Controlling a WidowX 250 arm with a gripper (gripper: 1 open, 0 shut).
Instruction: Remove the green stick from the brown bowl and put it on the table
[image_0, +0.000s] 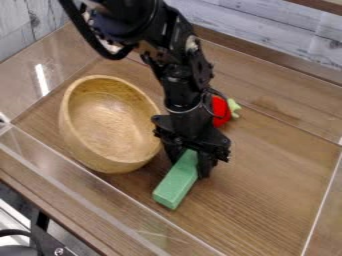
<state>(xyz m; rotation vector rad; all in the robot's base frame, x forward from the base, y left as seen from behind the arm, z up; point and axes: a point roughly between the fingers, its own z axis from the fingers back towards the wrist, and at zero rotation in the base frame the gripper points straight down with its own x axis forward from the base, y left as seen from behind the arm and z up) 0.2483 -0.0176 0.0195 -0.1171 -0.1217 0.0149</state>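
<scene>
The green stick (175, 185) slants down to the table (274, 165) just right of the brown bowl (110, 125). Its lower end rests on the wood. The upper end sits between the black fingers of my gripper (193, 162), which points straight down and is shut on it. The light-tan bowl is empty and tipped, its left rim raised, its right side low beside the gripper and its opening facing the camera. The arm hides the stick's top end.
A red ball with a green stem (222, 107) lies just behind the arm, to its right. Low clear acrylic walls (80, 190) edge the tabletop at the front, left and right.
</scene>
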